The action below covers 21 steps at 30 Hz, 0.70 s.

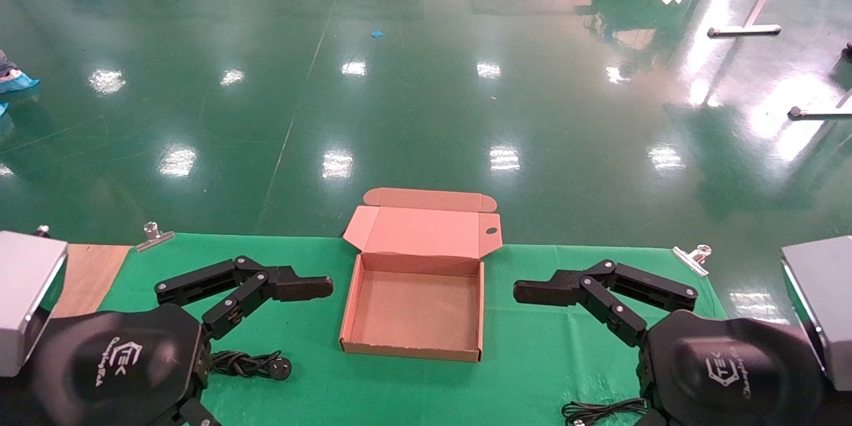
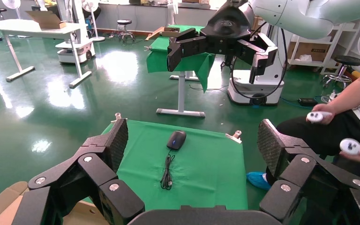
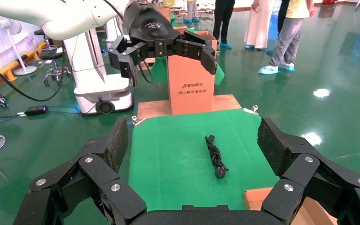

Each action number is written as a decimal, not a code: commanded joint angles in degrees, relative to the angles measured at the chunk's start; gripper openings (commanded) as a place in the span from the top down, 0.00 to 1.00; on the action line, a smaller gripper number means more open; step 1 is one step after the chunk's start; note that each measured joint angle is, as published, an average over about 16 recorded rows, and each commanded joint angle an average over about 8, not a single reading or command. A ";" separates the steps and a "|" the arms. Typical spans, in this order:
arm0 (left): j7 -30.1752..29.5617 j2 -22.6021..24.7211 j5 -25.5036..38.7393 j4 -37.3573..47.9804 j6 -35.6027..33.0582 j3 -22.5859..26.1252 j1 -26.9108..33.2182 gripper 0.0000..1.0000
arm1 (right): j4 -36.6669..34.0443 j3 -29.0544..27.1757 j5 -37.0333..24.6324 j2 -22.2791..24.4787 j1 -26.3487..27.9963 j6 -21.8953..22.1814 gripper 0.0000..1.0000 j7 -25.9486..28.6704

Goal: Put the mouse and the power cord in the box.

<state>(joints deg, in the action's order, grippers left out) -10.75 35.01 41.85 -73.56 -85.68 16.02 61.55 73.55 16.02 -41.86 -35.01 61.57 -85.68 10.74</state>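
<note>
The brown box [image 1: 353,306] lies open in the middle of the green cloth, lid folded back, nothing inside. The power cord [image 1: 253,365] lies bundled at the front left, partly under my left arm; the right wrist view shows it whole [image 3: 215,156]. In the left wrist view the mouse [image 2: 176,139] rests on the cloth right of the box with its thin cable [image 2: 168,171]; the head view shows only that cable [image 1: 602,409]. My left gripper [image 2: 192,129] hovers open left of the box. Open too, the right gripper [image 3: 193,129] hangs right of it. Both hold nothing.
Metal clips [image 1: 154,235] [image 1: 692,258] pin the cloth at the far corners. A bare wooden board [image 1: 90,276] shows at the table's left end, with a tall carton [image 3: 191,86] there. A seated person with controllers [image 2: 351,112] is beyond the right end.
</note>
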 commanded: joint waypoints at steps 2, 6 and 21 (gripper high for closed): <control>0.00 0.00 0.00 0.00 0.00 0.00 0.00 0.00 | 0.00 0.00 0.00 0.00 0.00 0.00 0.00 0.00; 0.00 0.00 0.00 0.00 0.00 0.00 0.00 0.00 | 0.00 0.00 0.00 0.00 -0.01 0.00 0.00 0.00; 0.34 -0.18 1.07 -0.44 -0.71 0.47 0.40 0.00 | 0.44 0.52 -1.69 0.26 0.27 -0.42 0.00 -0.78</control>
<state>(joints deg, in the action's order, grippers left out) -10.14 34.78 44.29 -73.84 -86.74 17.07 62.47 74.06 17.11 -45.18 -34.59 62.15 -86.25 9.63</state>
